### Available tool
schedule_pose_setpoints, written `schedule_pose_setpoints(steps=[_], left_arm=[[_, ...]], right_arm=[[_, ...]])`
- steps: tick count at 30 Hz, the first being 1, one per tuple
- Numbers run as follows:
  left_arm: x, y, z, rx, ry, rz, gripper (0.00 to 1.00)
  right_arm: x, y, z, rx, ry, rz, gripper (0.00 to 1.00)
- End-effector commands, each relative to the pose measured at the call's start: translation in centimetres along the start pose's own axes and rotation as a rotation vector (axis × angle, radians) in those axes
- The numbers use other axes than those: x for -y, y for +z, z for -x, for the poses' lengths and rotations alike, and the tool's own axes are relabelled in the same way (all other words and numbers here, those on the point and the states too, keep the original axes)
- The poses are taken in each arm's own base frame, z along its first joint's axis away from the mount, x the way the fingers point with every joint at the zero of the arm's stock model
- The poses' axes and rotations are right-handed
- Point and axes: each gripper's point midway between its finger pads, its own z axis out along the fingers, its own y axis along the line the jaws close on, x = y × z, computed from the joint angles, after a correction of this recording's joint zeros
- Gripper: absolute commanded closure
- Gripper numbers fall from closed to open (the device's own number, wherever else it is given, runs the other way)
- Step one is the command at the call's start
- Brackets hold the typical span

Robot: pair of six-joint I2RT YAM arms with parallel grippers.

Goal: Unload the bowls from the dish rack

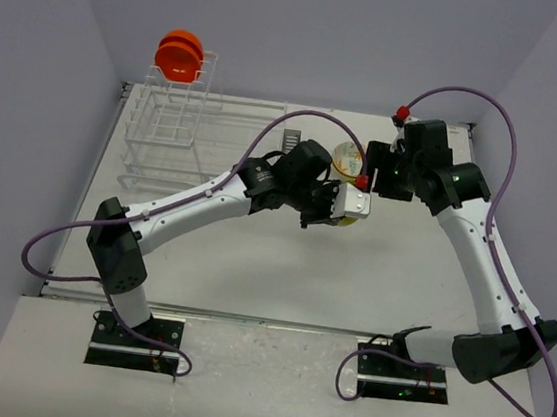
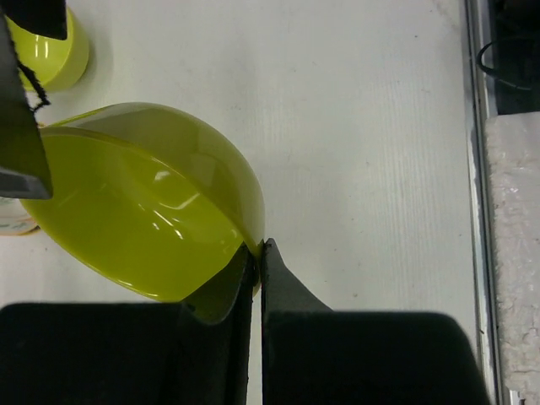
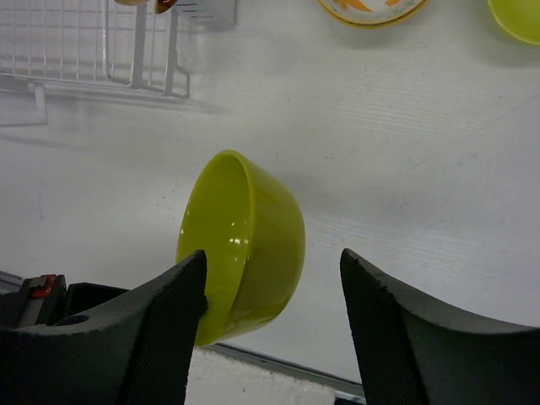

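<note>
Left gripper (image 2: pixel 259 247) clamps the lime green bowl (image 2: pixel 143 202) by its rim; right gripper (image 3: pixel 272 257) partly open, closing on the same bowl. I'd pass it to my right gripper, then release.

No readable text, label, brand, number or sign in any view.
</note>
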Motion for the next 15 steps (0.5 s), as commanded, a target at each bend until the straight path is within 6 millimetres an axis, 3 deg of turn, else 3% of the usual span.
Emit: schedule_pose_setpoints(steps=[1,5,7,11,14,15], left_arm=[[-1.6,-1.0,1.8,-0.023,0.089,0.068,1.0],[-1.6,-0.8,2.7,-0.033,0.135,0.097,1.0],[-1.4,-0.6,2.9,-0.034,0.148,0.095,1.0],[-1.9,-0.3,2.3,-0.069,0.149,0.11,1.0],[-2.2,-0.4,2.0,-0.09,0.149,0.125,1.0],[-2.4,-0.4,2.0,-0.091,0.146,0.134,1.0]], right_arm=[[1.1,0.7,-1.1,-0.044,-0.037,-0.059,0.35],[1.2,2.5,-2.0,-0.099,-0.047,-0.074,0.39],[1.2,2.9,-2.4,-0.117,-0.051,-0.075,0.49],[2.0,3.3,-2.6,-0.131,-0.058,-0.125,0.82],[1.8,3.4,-2.4,-0.125,-0.06,-0.119,1.0],[1.8,3.5,-2.2,-0.118,-0.055,-0.125,1.0]])
